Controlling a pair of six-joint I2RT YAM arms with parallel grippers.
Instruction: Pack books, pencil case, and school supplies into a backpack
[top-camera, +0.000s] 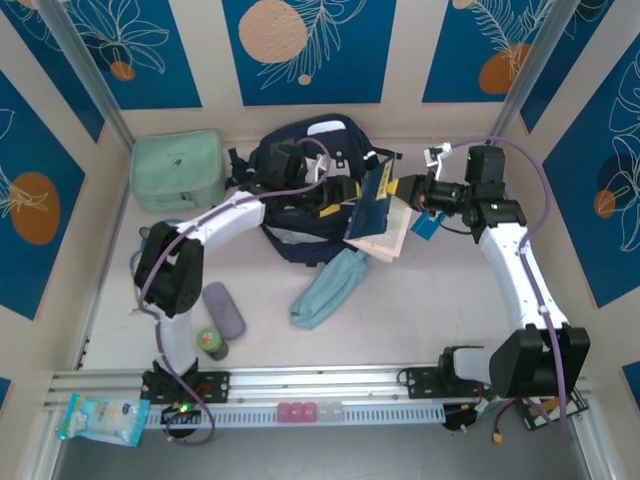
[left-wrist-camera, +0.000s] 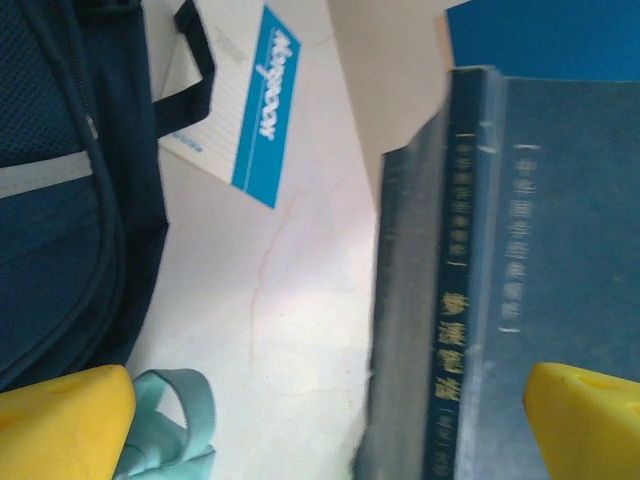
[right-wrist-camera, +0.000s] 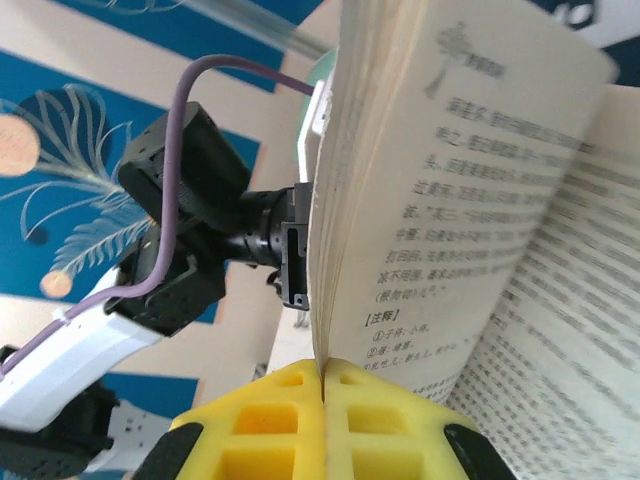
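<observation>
While right gripper is pinching pages of blue book tight, left gripper is gaping wide, gripping nothing. Book is hanging just beside backpack, not going in yet. Pencil case and purple case are lying on table, waiting. Guessing packing is barely starting: all three are needing to go inside.

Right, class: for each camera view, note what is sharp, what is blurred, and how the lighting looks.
Top view: even light, sharp throughout, only soft shadows on the table. Left wrist view: the blue book sits close and slightly soft, spine lettering just legible. Right wrist view: its pages are readable mid-frame, smeared toward the right edge.
</observation>
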